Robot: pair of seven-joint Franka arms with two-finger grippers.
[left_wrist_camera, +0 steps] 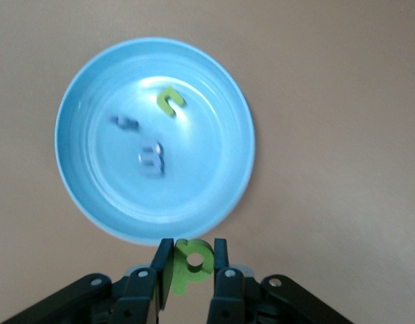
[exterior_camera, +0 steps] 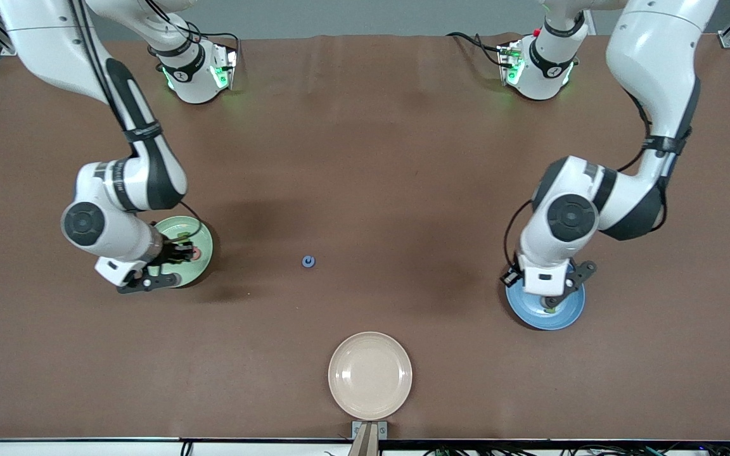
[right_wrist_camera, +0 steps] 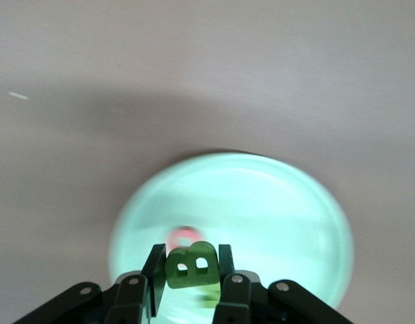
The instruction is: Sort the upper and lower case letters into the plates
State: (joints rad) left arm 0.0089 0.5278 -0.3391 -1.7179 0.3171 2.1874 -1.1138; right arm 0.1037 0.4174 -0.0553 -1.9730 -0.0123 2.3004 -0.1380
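My left gripper [left_wrist_camera: 193, 244] is shut on a light green lower-case "p" [left_wrist_camera: 194, 264] and hangs at the rim of the blue plate [left_wrist_camera: 214, 81] [exterior_camera: 542, 320]. In that plate lie a green letter [left_wrist_camera: 170, 101] and two blue letters [left_wrist_camera: 152, 160]. Over the mint green plate [right_wrist_camera: 281, 202] [exterior_camera: 206, 253], my right gripper [right_wrist_camera: 191, 251] is shut on a dark green "B" [right_wrist_camera: 191, 268]. A pinkish-red letter [right_wrist_camera: 185, 236] lies in the mint plate under it. One blue letter [exterior_camera: 308, 261] sits alone on the table between the two plates, nearer the mint green one.
A beige plate [exterior_camera: 370, 375] holding nothing stands near the front edge at the table's middle. A brown mat [exterior_camera: 365, 158] covers the table. Both arm bases [exterior_camera: 197, 69] stand along the edge farthest from the camera.
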